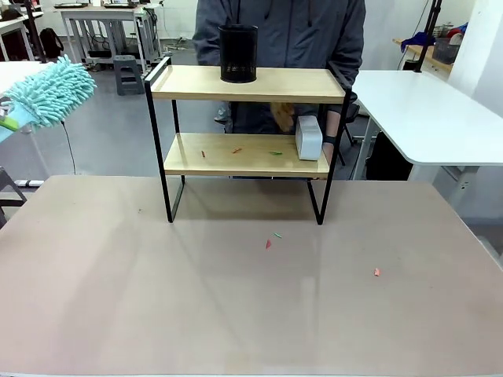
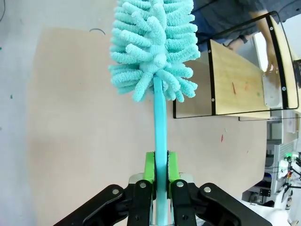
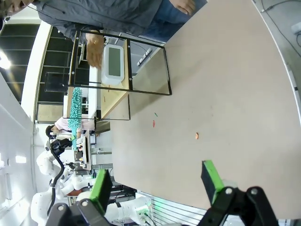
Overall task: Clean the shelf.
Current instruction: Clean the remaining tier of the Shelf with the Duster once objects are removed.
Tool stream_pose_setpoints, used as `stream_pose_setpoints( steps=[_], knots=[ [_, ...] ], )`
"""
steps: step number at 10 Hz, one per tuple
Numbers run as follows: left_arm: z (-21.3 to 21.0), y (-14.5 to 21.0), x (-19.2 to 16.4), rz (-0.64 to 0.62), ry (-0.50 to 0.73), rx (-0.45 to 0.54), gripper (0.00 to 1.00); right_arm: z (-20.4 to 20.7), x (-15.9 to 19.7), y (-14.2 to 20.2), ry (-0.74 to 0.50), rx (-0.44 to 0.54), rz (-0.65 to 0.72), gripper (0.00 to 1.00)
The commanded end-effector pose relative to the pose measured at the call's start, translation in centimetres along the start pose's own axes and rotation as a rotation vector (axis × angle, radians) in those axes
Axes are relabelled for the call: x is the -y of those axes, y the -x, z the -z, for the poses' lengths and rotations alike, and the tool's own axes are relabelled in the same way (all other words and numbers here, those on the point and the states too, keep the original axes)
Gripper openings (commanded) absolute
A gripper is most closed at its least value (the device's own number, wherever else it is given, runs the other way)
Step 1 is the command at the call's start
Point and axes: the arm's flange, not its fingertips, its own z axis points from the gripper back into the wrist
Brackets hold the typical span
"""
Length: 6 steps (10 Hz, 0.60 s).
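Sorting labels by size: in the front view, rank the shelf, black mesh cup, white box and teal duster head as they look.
1. shelf
2. teal duster head, though it is likely nearer the camera, so its real size is unsure
3. black mesh cup
4. white box

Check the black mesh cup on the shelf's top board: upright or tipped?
Upright: the black mesh cup stands on its base on the top board of the shelf, rim up.
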Motion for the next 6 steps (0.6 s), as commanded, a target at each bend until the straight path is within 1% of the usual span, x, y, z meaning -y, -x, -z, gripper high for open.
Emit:
stream_pose_setpoints(
  steps=[1,6],
  knots=[
    [0.74,0.5,0.04,0.007,-0.016,0.004,0.12,0.14,-0.04,-0.13,-0.027,0.016,-0.023,1.0],
    [0.74,0.5,0.04,0.007,-0.016,0.004,0.12,0.14,-0.04,-0.13,-0.027,0.016,-0.023,1.0]
  ],
)
